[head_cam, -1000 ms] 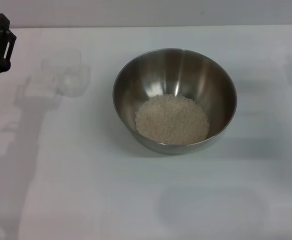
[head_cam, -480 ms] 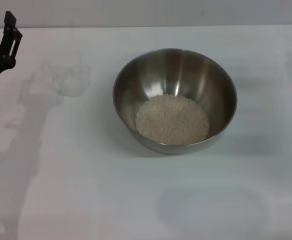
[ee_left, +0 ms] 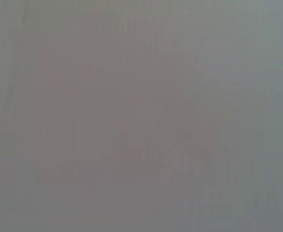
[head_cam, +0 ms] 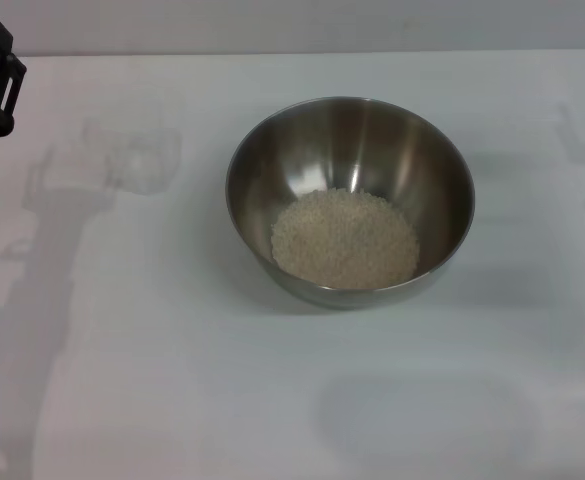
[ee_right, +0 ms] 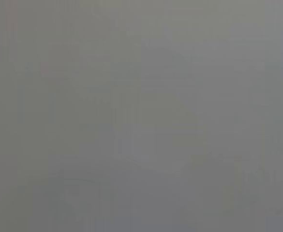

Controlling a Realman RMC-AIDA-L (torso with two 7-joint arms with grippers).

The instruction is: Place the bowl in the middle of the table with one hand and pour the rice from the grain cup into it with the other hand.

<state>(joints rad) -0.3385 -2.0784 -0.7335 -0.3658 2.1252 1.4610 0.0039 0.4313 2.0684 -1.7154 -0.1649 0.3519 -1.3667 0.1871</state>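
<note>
The steel bowl (head_cam: 350, 200) stands in the middle of the white table (head_cam: 272, 400). A flat mound of pale rice (head_cam: 345, 238) lies in its bottom. The clear grain cup (head_cam: 132, 155) stands on the table to the left of the bowl and looks empty. My left gripper (head_cam: 0, 62) shows only as a black part at the far left edge, raised and well apart from the cup. My right gripper is out of view. Both wrist views show only a plain grey surface.
The left arm's shadow (head_cam: 52, 260) falls across the left side of the table. A faint shadow (head_cam: 582, 150) lies at the far right.
The left gripper has shifted a little, first right, then back left toward the picture's edge. The cup, bowl and rice have not moved.
</note>
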